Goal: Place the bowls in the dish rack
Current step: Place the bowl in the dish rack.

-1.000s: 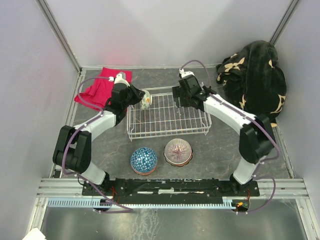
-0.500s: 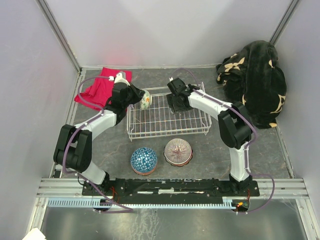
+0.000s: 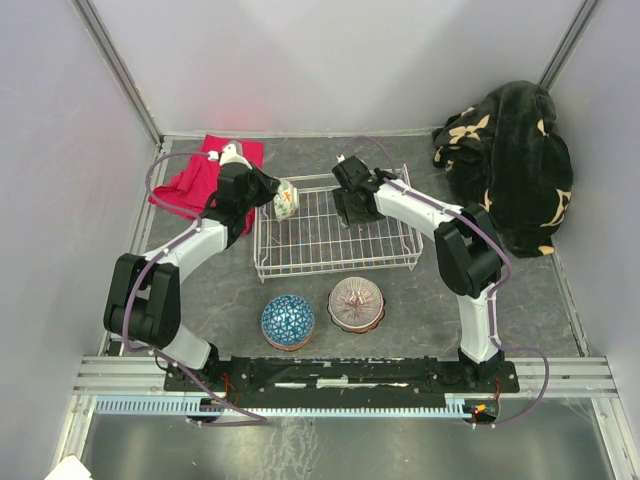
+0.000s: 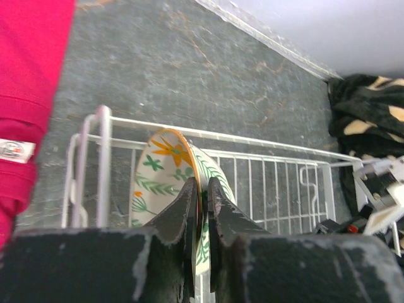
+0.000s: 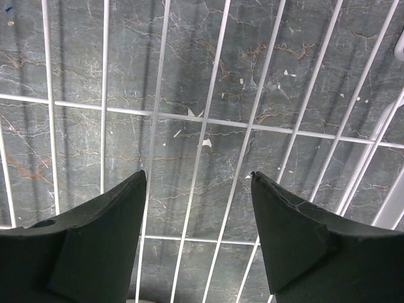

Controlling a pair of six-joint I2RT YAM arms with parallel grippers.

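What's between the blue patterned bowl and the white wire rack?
Nothing: just bare grey tabletop between the blue patterned bowl and white wire dish rack, top view.

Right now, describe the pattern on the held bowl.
The bowl: white, green leaves, orange flowers; best in left wrist view.

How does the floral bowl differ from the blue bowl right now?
The floral bowl is white with green leaves; the blue bowl is a blue mosaic. The floral bowl stands on edge, pinched by the left tool over the dish rack; the blue bowl sits on the table outside it, ungripped. Both are patterned.
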